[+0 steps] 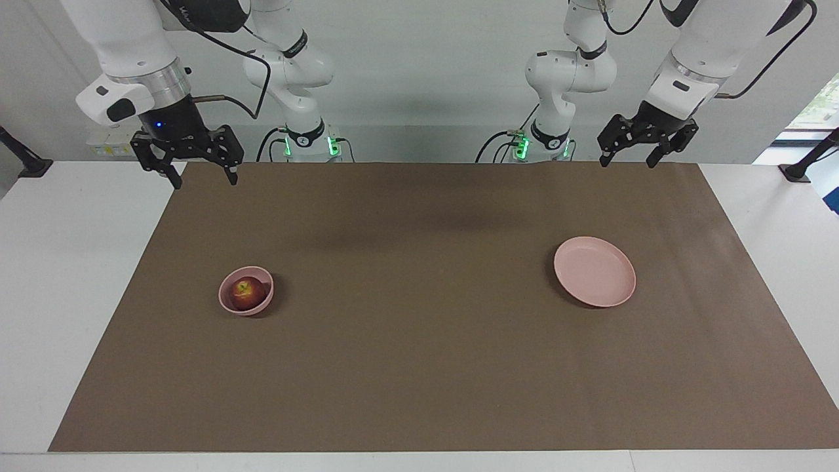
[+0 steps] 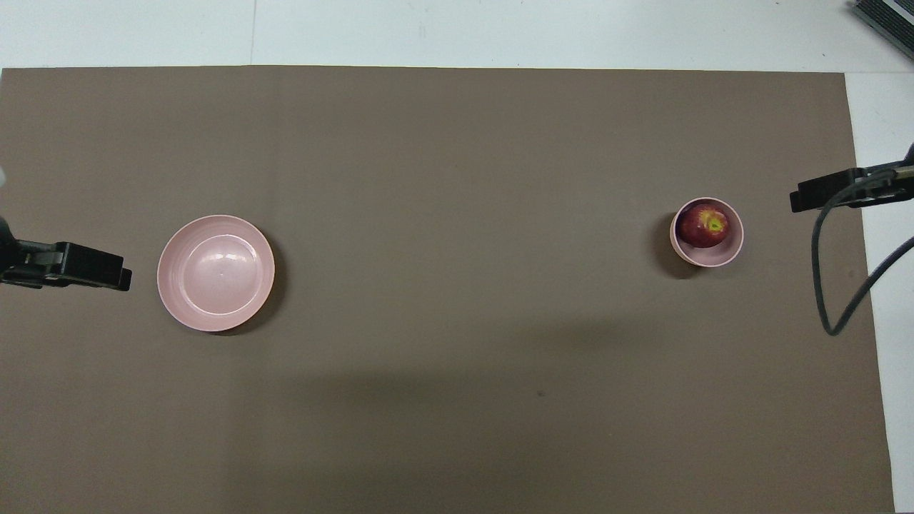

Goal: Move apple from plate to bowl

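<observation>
The dark red apple sits inside the small pink bowl, toward the right arm's end of the table. The flat pink plate lies bare toward the left arm's end. My left gripper hangs open and holding nothing, high over the mat at its own end, clear of the plate. My right gripper waits open with nothing in it, raised over the mat's edge at its own end.
A brown mat covers most of the white table. The right arm's cable loops down beside the mat's edge. A dark object shows at the table's corner farthest from the robots.
</observation>
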Robot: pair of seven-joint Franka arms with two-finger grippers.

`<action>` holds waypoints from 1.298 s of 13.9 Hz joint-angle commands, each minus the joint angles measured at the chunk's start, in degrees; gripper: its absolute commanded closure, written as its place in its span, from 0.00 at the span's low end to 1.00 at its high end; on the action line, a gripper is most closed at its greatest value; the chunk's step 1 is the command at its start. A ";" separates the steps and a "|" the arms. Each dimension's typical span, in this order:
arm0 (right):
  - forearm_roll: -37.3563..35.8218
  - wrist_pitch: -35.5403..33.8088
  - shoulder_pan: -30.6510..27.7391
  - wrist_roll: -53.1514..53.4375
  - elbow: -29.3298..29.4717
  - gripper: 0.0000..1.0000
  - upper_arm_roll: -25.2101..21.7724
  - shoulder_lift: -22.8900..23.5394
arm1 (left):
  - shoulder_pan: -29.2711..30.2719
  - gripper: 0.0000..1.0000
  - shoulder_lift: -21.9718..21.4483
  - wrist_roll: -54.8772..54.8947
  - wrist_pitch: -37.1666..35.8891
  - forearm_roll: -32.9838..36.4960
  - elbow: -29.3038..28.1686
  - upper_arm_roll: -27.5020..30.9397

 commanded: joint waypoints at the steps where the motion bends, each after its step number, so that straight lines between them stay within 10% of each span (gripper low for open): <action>1: 0.10 -0.63 -0.65 1.40 0.26 0.00 0.63 -0.24 | 0.35 0.00 -0.19 0.87 -1.62 0.75 0.61 -0.27; 18: 0.10 -0.63 -0.56 1.40 0.26 0.00 0.63 -0.24 | 3.33 0.00 -0.10 0.87 -1.71 0.93 0.61 1.40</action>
